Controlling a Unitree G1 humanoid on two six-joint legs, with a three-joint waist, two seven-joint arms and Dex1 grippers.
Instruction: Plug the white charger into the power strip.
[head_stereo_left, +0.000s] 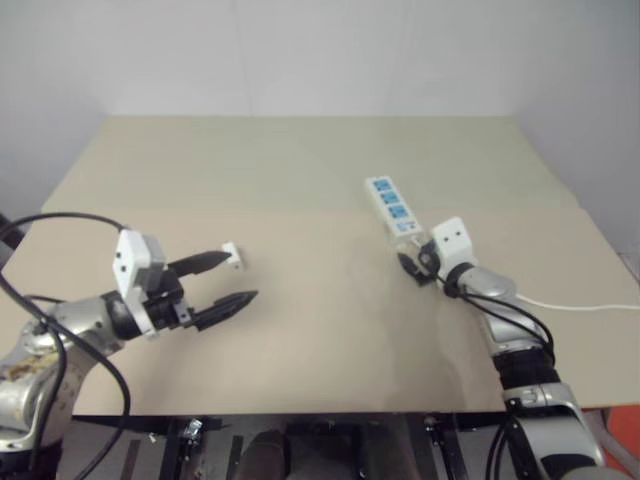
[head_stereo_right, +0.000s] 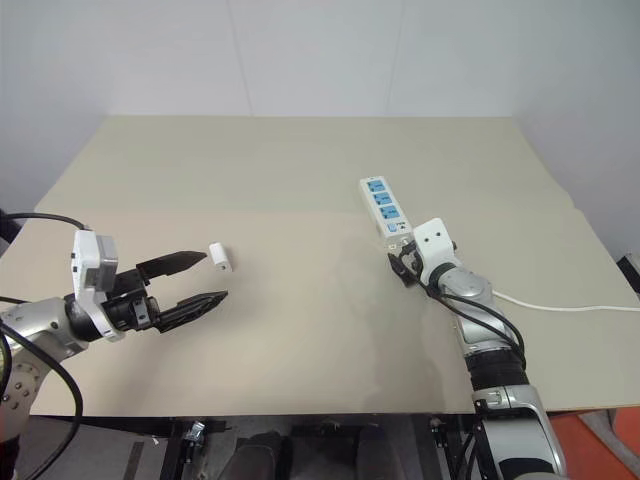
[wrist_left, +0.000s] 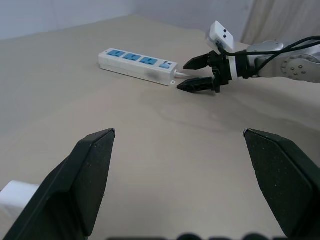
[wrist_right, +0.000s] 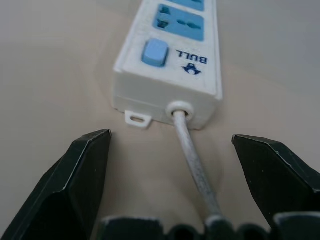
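White charger (head_stereo_right: 220, 257): lies loose on the table (head_stereo_right: 300, 160), just off the open left gripper (head_stereo_right: 196, 280). Power strip (head_stereo_right: 385, 208): 3 blue sockets, well apart; open right gripper (wrist_right: 172, 195) straddles its cable (wrist_right: 195, 167) end. Step: approach. Next: close the right gripper at the strip's cable end.

The long white plastic power strip (head_stereo_left: 392, 206) carries blue socket faces and a blue switch; the small white rectangular charger (head_stereo_right: 220, 258) lies on the plain beige surface (head_stereo_left: 300, 170).
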